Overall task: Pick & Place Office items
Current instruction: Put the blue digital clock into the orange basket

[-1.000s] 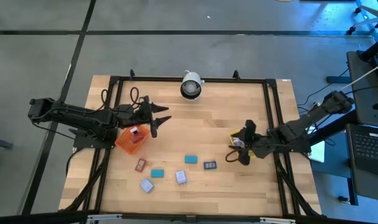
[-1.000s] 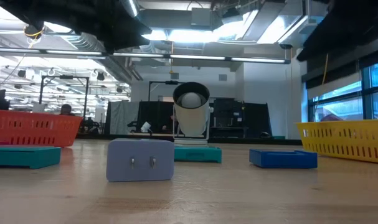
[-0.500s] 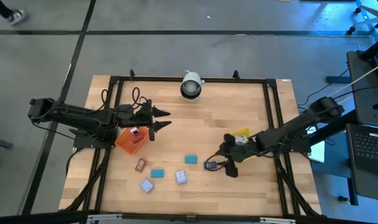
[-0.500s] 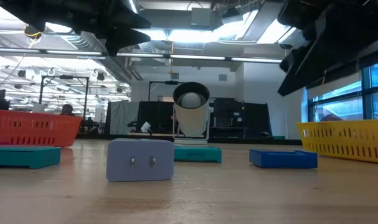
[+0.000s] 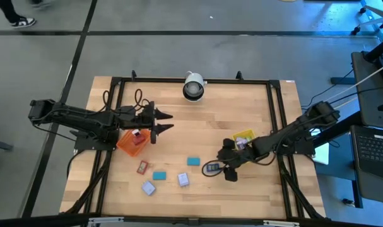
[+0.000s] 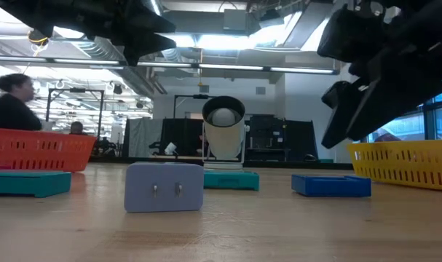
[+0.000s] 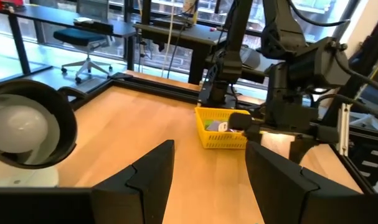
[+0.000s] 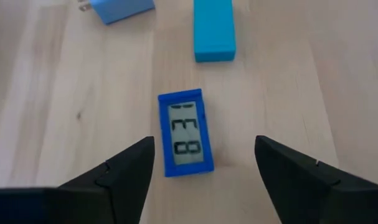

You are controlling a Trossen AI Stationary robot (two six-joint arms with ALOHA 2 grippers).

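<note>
surface: wooden table (image 5: 197, 120)
done: some items lie in yellow tray (image 5: 244, 136) and orange tray (image 5: 132, 144)
left: six loose items
right gripper (image 8: 204, 163): spread above blue timer (image 8: 185, 132)
left gripper (image 5: 161, 122): spread, empty, beside orange tray

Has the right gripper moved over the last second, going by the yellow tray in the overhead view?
Yes. The right gripper has left the yellow tray and swung toward the table's middle; it now hangs open over the dark blue block.
</note>
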